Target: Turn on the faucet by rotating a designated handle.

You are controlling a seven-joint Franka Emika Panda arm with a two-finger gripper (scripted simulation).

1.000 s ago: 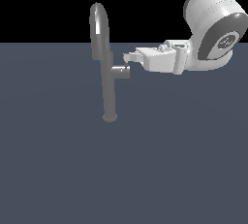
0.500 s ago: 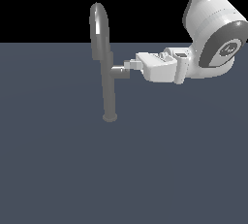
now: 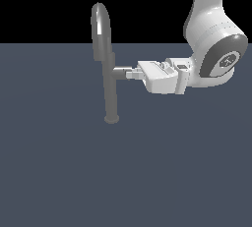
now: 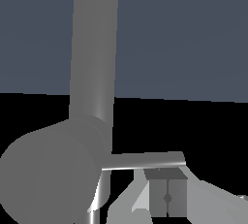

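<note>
The gripper [image 3: 130, 74] has been brought closer to the faucet [image 3: 106, 64] — its fingers [image 4: 167, 196] are pressed together just above the handle [image 4: 145, 160], gripping nothing, so it can be pushed round. The faucet stands mid-table [image 3: 59, 172].

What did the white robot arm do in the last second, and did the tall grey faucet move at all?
The white arm's gripper moved down and closed in on the short side stub of the tall glossy grey metal faucet. In the wrist view its fingertips sit right by the thin grey rod handle, but a grasp can't be confirmed. The faucet stands upright where it was.
</note>
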